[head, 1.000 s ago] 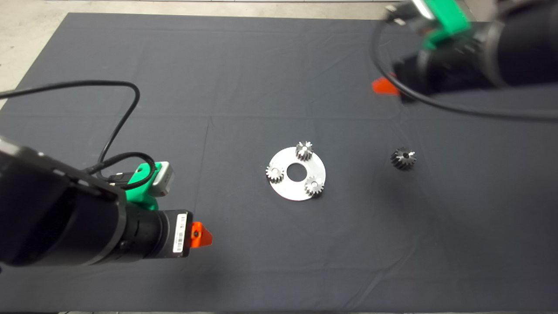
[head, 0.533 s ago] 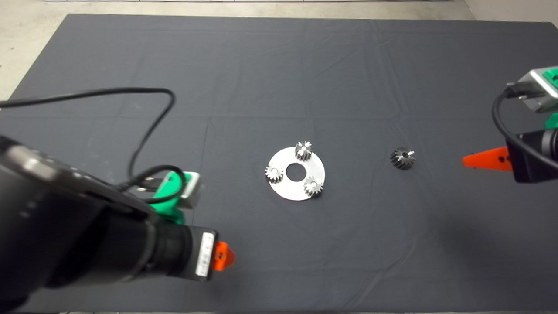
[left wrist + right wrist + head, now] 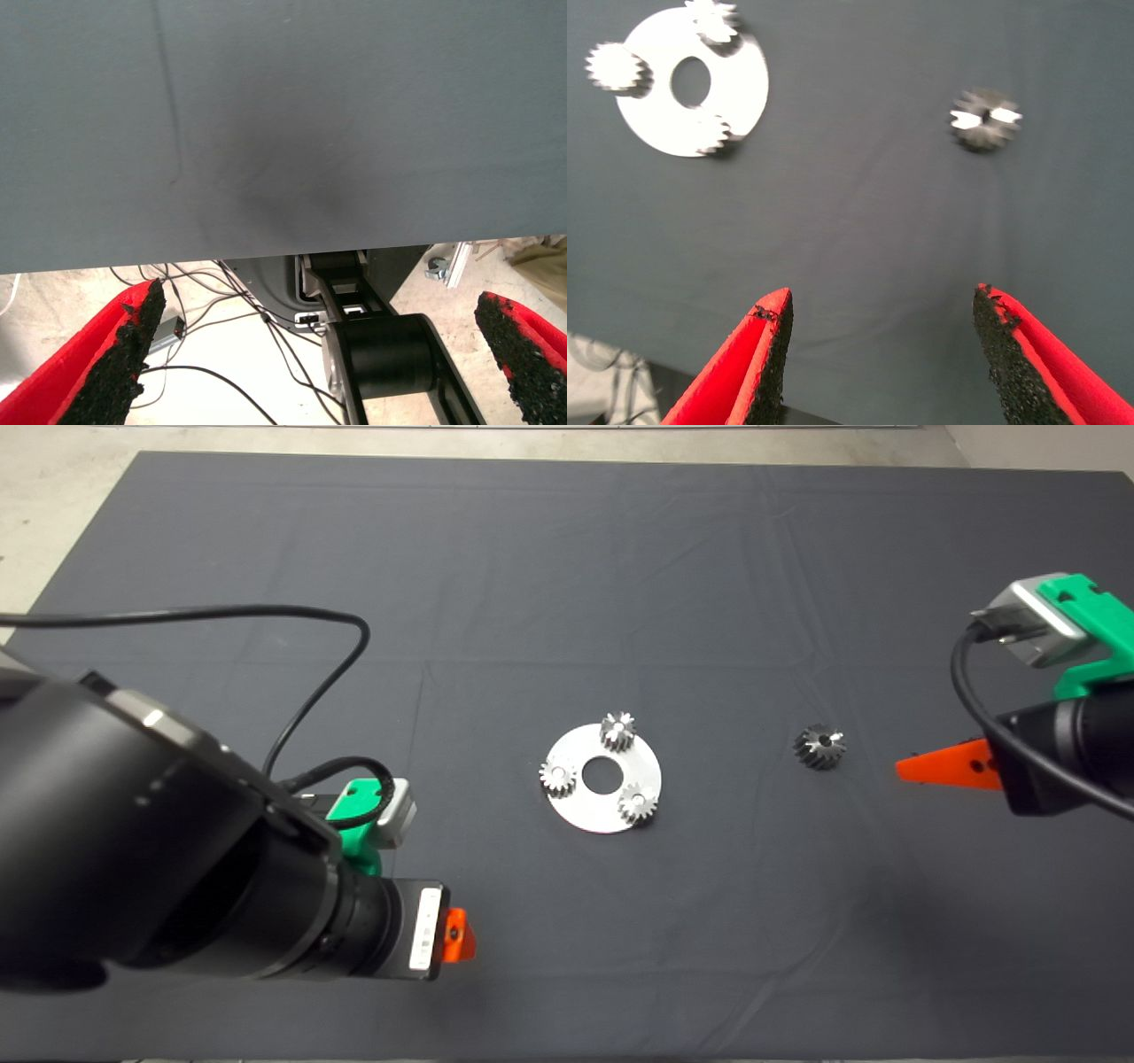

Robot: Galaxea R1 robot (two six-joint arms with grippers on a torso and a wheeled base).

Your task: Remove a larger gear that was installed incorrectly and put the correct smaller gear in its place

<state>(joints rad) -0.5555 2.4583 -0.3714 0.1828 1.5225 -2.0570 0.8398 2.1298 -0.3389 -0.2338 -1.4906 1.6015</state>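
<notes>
while the dark mat (image 3: 567, 558) lies creased on the table, both grippers hover with fingers wide.
both wrist views show floor cables (image 3: 221, 354) past its edge; larger gear (image 3: 819, 746) lies alone.

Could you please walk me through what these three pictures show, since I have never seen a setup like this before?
This is a two-armed robot working over a dark mat. The large picture looks down from a camera above; the other two come from cameras on each wrist, so each shows its own red fingers. The left claw hangs over the mat's near left part, open and empty; its wrist camera sees mostly mat, with cables and floor beyond. The right claw comes in from the right, also open and holding nothing. On the mat lies a round silver plate with a centre hole, carrying three small gears; which is the smaller gear of the task I cannot tell. The larger gear, dark, lies alone on the mat between the plate and the right claw.
</notes>
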